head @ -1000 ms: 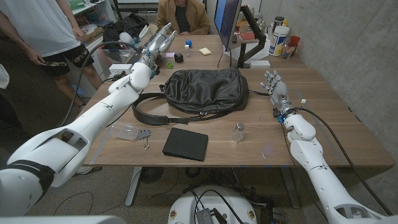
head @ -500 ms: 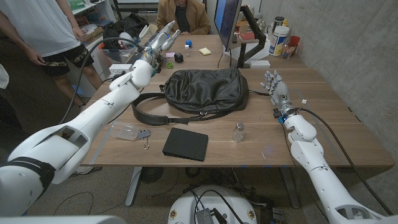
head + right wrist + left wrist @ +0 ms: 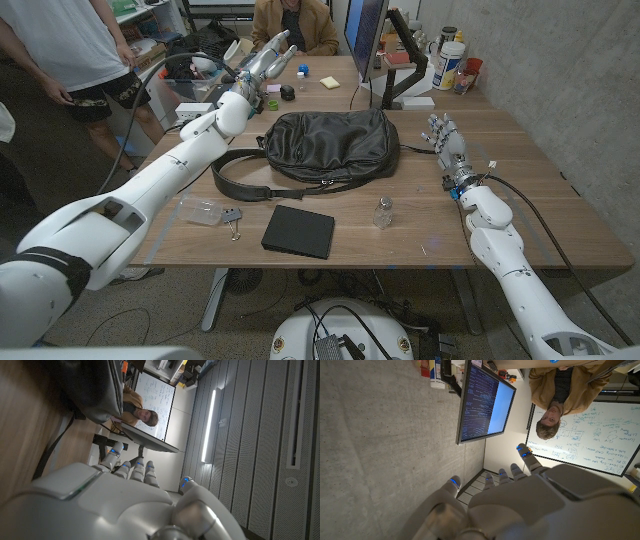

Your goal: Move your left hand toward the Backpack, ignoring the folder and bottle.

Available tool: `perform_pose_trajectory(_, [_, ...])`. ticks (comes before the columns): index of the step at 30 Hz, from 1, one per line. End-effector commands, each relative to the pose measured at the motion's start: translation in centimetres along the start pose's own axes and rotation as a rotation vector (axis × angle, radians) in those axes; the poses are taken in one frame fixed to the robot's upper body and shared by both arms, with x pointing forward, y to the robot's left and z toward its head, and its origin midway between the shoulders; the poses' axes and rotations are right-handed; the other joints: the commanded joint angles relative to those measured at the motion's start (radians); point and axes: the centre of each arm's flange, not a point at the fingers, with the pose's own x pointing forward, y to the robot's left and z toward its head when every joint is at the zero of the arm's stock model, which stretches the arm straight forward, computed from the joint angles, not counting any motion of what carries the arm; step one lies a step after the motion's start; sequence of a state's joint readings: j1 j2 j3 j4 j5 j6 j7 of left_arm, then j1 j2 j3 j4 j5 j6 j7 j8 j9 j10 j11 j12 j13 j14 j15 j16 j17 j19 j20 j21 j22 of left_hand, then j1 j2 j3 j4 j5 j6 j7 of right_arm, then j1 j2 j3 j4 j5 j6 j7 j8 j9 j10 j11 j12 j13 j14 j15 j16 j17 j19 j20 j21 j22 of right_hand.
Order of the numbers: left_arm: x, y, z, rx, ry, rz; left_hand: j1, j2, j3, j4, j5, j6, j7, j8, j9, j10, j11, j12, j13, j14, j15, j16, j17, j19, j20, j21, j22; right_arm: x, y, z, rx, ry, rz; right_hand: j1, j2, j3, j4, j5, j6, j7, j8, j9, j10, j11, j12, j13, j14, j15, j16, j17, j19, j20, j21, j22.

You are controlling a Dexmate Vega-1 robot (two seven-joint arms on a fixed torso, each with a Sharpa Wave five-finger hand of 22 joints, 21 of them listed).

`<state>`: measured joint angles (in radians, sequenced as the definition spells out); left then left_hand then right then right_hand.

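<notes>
The black leather backpack (image 3: 331, 144) lies in the middle of the table, its strap looping out toward the front left. My left hand (image 3: 262, 58) is raised above the table's far left, beyond the backpack, fingers spread and holding nothing; its palm side shows in the left wrist view. A black folder (image 3: 299, 231) lies near the front edge, and a small clear bottle (image 3: 383, 212) stands to its right. My right hand (image 3: 444, 143) stands open at the backpack's right side, apart from it; the backpack (image 3: 97, 390) also appears in the right wrist view.
A monitor (image 3: 364, 35) on an arm stands behind the backpack, with bottles and cups (image 3: 452, 62) at the far right. A clear plastic piece and keys (image 3: 215, 213) lie front left. One person (image 3: 293, 25) sits behind the table, another (image 3: 75, 50) stands at the left.
My left hand has barely moved. The right hand has stayed put.
</notes>
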<state>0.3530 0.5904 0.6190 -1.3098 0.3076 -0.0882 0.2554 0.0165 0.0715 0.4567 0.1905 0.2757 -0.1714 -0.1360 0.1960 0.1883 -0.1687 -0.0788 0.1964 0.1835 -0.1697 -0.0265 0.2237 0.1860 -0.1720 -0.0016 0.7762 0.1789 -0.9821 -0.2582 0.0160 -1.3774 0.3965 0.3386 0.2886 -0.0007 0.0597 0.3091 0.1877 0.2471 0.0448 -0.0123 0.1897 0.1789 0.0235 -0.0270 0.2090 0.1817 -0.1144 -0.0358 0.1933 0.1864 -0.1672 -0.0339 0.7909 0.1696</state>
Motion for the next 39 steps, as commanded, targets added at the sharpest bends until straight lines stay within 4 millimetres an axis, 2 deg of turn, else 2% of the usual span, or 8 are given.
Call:
perform_pose_trajectory(1, [1.0, -0.1, 1.0, 0.041, -0.025, -0.019, 0.01, 0.106, 0.01, -0.001, 0.008, -0.042, 0.006, -0.004, 0.003, -0.072, -0.008, -0.003, 0.004, -0.05, -0.024, -0.004, 0.004, -0.078, 0.003, -0.003, 0.003, -0.2, -0.1, 0.3, 0.0, -0.012, 0.001, -0.002, 0.122, -0.003, 0.002, 0.007, 0.01, -0.004, 0.003, 0.005, 0.006, -0.003, 0.004, 0.003, 0.0, -0.034, 0.005, 0.001, -0.062, -0.085, -0.007, 0.006])
perform_pose_trajectory(11, [1.5, -0.3, 1.7, 0.078, -0.052, -0.038, 0.011, 0.107, 0.011, -0.001, 0.01, -0.048, 0.009, -0.006, 0.003, -0.073, -0.008, -0.003, 0.004, -0.05, -0.025, -0.005, 0.004, -0.071, 0.004, -0.003, 0.003, -0.2, 0.1, 0.3, -0.001, -0.018, 0.008, -0.002, 0.122, -0.003, 0.002, 0.007, 0.012, -0.005, 0.004, 0.005, 0.008, -0.003, 0.004, 0.003, 0.001, -0.033, 0.005, 0.001, -0.062, -0.086, -0.011, 0.006])
perform_pose_trajectory(18, [1.7, -0.4, 2.2, 0.113, -0.065, -0.042, 0.011, 0.108, 0.012, 0.0, 0.013, -0.053, -0.004, -0.007, 0.004, -0.078, -0.005, -0.004, 0.004, -0.053, -0.025, -0.007, 0.004, -0.073, 0.006, -0.005, 0.004, -0.2, 0.1, 0.4, -0.004, -0.019, 0.01, -0.001, 0.122, -0.003, 0.002, 0.007, 0.012, -0.004, 0.003, 0.005, 0.009, -0.003, 0.004, 0.003, 0.001, -0.033, 0.005, 0.001, -0.064, -0.085, -0.014, 0.006])
perform_pose_trajectory(27, [1.8, -0.6, 2.6, 0.144, -0.072, -0.039, 0.011, 0.108, 0.013, 0.0, 0.016, -0.053, -0.008, -0.006, 0.004, -0.077, -0.004, -0.003, 0.005, -0.052, -0.025, -0.007, 0.004, -0.066, 0.006, -0.004, 0.004, -0.3, 0.1, 0.4, -0.003, -0.023, 0.009, -0.001, 0.123, -0.003, 0.002, 0.008, 0.011, -0.004, 0.002, 0.005, 0.007, -0.004, 0.003, 0.003, 0.002, -0.034, 0.005, 0.0, -0.063, -0.086, -0.016, 0.006])
perform_pose_trajectory(29, [1.9, -0.6, 2.7, 0.148, -0.073, -0.042, 0.011, 0.108, 0.014, 0.0, 0.017, -0.05, -0.011, -0.005, 0.004, -0.076, -0.006, -0.003, 0.005, -0.052, -0.026, -0.007, 0.004, -0.063, 0.004, -0.004, 0.004, -0.4, 0.0, 0.4, -0.002, -0.023, 0.009, -0.001, 0.123, -0.003, 0.002, 0.008, 0.011, -0.003, 0.002, 0.005, 0.007, -0.003, 0.003, 0.003, 0.002, -0.034, 0.005, 0.0, -0.063, -0.085, -0.017, 0.006])
perform_pose_trajectory(35, [1.9, -0.8, 3.1, 0.162, -0.077, -0.051, 0.011, 0.107, 0.014, -0.001, 0.02, -0.054, -0.026, -0.006, 0.004, -0.079, -0.009, -0.003, 0.005, -0.055, -0.028, -0.009, 0.004, -0.051, -0.028, -0.002, 0.004, -0.6, 0.0, 0.6, -0.003, -0.03, 0.009, -0.001, 0.123, -0.003, 0.002, 0.008, 0.011, -0.004, 0.002, 0.005, 0.006, -0.003, 0.002, 0.003, 0.001, -0.034, 0.004, 0.0, -0.064, -0.085, -0.019, 0.006])
perform_pose_trajectory(39, [1.9, -1.0, 3.4, 0.173, -0.079, -0.059, 0.011, 0.107, 0.014, -0.001, 0.022, -0.061, -0.032, -0.008, 0.004, -0.084, -0.013, -0.005, 0.005, -0.058, -0.03, -0.01, 0.005, -0.052, -0.032, -0.004, 0.004, -0.8, -0.1, 0.6, -0.001, -0.032, 0.008, -0.001, 0.123, -0.003, 0.002, 0.008, 0.01, -0.003, 0.002, 0.005, 0.006, -0.003, 0.002, 0.003, 0.001, -0.034, 0.004, 0.0, -0.064, -0.085, -0.02, 0.006])
